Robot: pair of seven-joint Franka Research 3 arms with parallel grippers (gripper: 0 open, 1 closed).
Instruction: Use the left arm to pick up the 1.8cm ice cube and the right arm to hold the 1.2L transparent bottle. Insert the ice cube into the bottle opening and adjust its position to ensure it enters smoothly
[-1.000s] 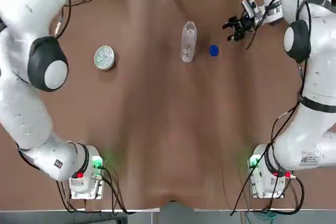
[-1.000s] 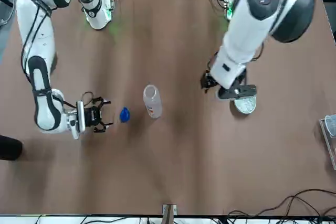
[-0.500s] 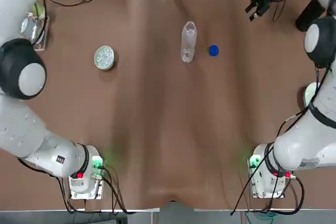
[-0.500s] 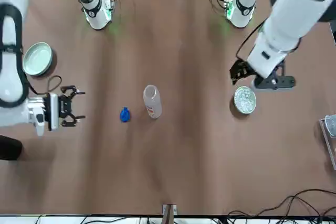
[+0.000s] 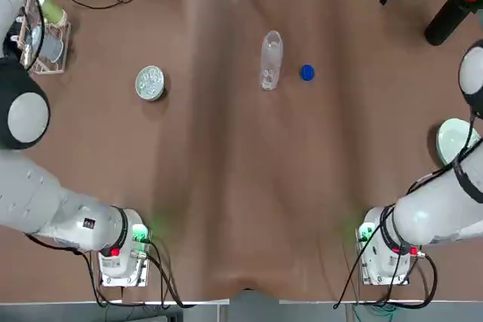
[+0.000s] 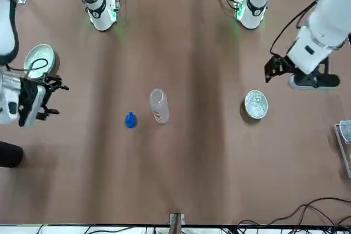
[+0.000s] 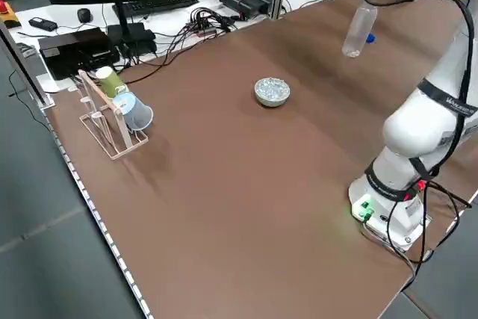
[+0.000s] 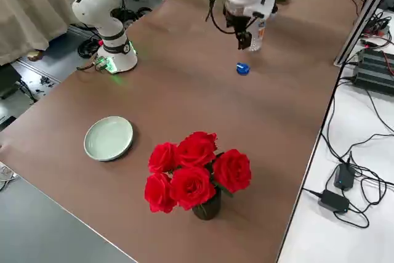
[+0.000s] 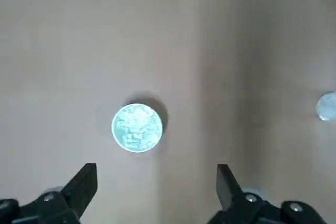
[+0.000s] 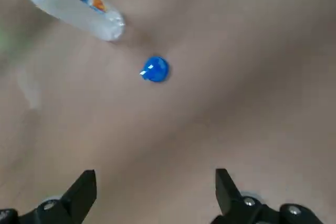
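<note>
The transparent bottle (image 5: pixel 271 59) stands upright mid-table, uncapped, its opening (image 5: pixel 272 37) at the top. A blue cap (image 5: pixel 306 72) lies just to its right. A single ice cube cannot be told apart in the glittering ice that fills the round silvery dish (image 5: pixel 149 82) on the left. My left gripper (image 6: pixel 272 72) hangs open and empty, high above the table beside the dish (image 9: pixel 137 127), toward my left. My right gripper (image 6: pixel 55 98) is open and empty too, raised well off to the right of the cap (image 10: pixel 155 70) and bottle (image 10: pixel 73 1).
A pale green plate (image 5: pixel 455 141) lies near the right edge, and a vase of red roses (image 8: pixel 197 170) stands at the far right corner. A wooden rack with cups (image 7: pixel 112 110) is at the far left. Cables and electronics run beyond the far edge.
Both arms have lifted and pulled outward. The right gripper left the cap's side for the far right. The left gripper drifted from over the dish toward my left.
</note>
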